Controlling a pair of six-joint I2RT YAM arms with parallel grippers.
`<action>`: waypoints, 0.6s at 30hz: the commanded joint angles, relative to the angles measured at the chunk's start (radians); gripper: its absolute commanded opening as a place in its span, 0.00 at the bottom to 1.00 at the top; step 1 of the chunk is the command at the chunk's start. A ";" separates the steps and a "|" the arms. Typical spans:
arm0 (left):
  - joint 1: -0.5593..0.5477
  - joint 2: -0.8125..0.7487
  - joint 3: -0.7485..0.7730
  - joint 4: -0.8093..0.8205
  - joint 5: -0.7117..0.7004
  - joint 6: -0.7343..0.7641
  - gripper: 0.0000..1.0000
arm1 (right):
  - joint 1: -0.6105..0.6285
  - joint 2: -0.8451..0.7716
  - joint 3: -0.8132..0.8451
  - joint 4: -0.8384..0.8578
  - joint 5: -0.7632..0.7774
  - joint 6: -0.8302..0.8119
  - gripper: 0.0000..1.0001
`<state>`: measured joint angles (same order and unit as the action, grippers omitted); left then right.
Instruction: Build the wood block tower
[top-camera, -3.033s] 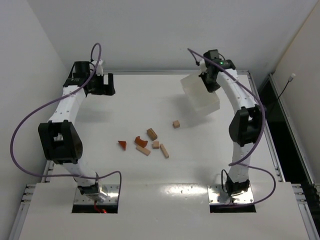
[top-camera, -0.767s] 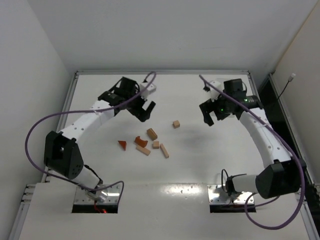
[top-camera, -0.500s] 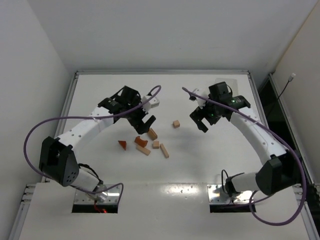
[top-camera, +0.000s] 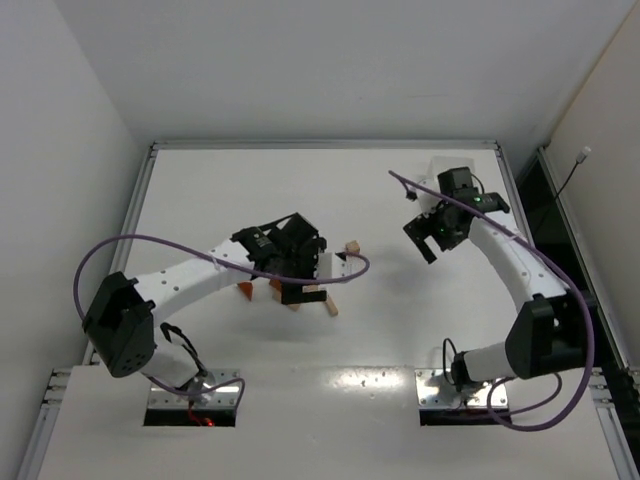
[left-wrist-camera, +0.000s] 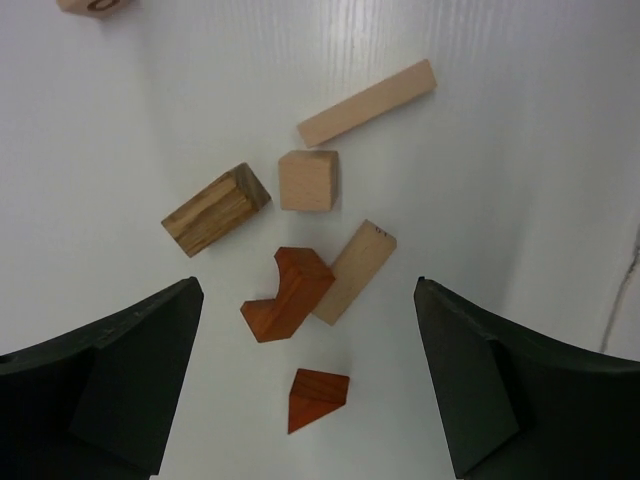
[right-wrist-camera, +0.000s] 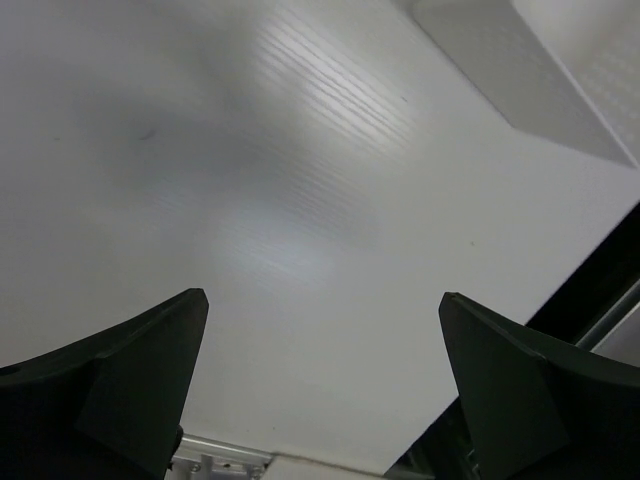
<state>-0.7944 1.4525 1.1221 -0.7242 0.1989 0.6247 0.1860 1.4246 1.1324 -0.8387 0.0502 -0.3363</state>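
Loose wooden blocks lie on the white table (left-wrist-camera: 520, 120) under my left gripper (left-wrist-camera: 305, 290), which hangs open above them and holds nothing. The left wrist view shows a long pale bar (left-wrist-camera: 366, 103), a pale cube (left-wrist-camera: 307, 180), a darker grained block (left-wrist-camera: 215, 210), a reddish arch piece (left-wrist-camera: 287, 295), a short pale bar (left-wrist-camera: 353, 272) and a reddish wedge (left-wrist-camera: 317, 398). From the top, my left gripper (top-camera: 298, 290) covers most of the cluster. The wedge (top-camera: 243, 290), a bar (top-camera: 329, 305) and a lone cube (top-camera: 351, 247) still show. My right gripper (top-camera: 430, 240) is open over bare table to the right.
A corner of the white tray (right-wrist-camera: 520, 70) shows at the top right of the right wrist view, beyond my open right gripper (right-wrist-camera: 322, 296). The table's metal edge (right-wrist-camera: 220, 462) lies below it. Another cube (left-wrist-camera: 95, 5) sits at the top left of the left wrist view.
My left arm has swung toward the near side and now sits over the block cluster. My right gripper has drifted right, away from the lone cube.
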 joint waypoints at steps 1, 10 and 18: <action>-0.029 -0.029 -0.060 0.086 -0.027 0.193 0.84 | -0.100 -0.047 -0.017 0.041 0.053 0.063 1.00; -0.019 -0.047 -0.203 0.333 0.141 0.512 0.77 | -0.378 -0.013 -0.017 -0.014 -0.137 0.079 1.00; -0.029 0.078 -0.127 0.352 0.284 0.639 0.77 | -0.456 -0.023 -0.036 -0.042 -0.179 0.069 1.00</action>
<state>-0.8188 1.4811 0.9344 -0.4129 0.3683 1.1675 -0.2474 1.4078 1.1011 -0.8730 -0.0814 -0.2695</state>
